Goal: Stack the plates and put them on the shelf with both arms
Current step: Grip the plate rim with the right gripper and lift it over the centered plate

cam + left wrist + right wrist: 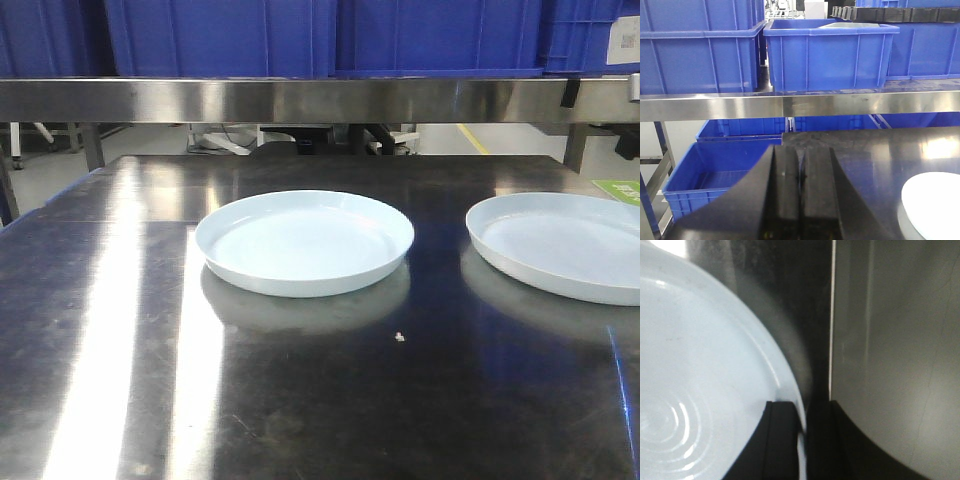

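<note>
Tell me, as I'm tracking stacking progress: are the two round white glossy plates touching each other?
Apart. The front view shows the central plate and the right-edge plate separated by bare dark steel tabletop.

The left plate (304, 243) and right plate (560, 245) are smooth, glossy white. The desk (300, 400) is dark steel, reflective and finely scratched. The shelf (300, 100) bar is brushed stainless steel; its bins (830, 55) are blue plastic with a soft sheen. The left gripper (800, 165) is matt black.
</note>
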{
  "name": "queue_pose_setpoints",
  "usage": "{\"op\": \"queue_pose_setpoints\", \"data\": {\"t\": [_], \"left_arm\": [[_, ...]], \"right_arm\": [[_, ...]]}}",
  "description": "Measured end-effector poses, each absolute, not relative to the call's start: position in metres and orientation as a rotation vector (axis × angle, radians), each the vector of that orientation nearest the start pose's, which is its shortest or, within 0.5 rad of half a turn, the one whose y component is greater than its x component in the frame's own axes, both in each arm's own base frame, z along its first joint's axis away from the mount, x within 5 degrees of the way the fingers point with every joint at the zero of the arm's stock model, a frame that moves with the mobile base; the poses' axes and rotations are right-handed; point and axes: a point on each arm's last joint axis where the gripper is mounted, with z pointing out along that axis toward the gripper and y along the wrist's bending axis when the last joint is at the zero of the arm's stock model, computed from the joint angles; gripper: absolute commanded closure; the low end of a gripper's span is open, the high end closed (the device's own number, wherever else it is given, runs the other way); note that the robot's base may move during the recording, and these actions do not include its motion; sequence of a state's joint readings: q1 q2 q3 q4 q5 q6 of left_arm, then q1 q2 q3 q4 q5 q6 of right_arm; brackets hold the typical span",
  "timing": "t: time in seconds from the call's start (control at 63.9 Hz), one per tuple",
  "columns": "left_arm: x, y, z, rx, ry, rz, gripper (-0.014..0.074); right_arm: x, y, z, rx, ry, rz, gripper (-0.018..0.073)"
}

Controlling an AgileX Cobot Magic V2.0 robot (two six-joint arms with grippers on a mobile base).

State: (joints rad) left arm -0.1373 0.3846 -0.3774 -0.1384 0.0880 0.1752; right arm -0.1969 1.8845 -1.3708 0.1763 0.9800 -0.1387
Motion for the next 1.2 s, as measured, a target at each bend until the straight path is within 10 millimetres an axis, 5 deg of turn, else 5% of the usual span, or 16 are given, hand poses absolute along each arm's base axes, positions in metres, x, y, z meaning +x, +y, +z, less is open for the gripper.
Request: {"op": "queue_pose_setpoints", "data": {"t": [0.109,0.407,0.766,0.907,1.204], "left_arm": [[0.091,-0.014,0.306,0.147,1.572,-0.088,0.0516],[0.091,-0.014,0.306,0.147,1.572,-0.088,0.0516],[0.091,-0.014,0.306,0.147,1.572,-0.088,0.0516],[0.09,-0.014,0.306,0.147,1.569,-0.088,0.0516],[0.09,-0.014,0.306,0.147,1.569,-0.088,0.0516]], "right_arm": [[0.371,-0.06,0.208,0.211,2.942,0.188,0.0515],[0.369,-0.059,0.218,0.231,2.913,0.241,0.051],[0.363,-0.071,0.276,0.288,2.77,0.306,0.051],[0.366,-0.046,0.285,0.238,2.746,0.405,0.051],[0.372,0.048,0.281,0.08,2.765,0.551,0.051]]}}
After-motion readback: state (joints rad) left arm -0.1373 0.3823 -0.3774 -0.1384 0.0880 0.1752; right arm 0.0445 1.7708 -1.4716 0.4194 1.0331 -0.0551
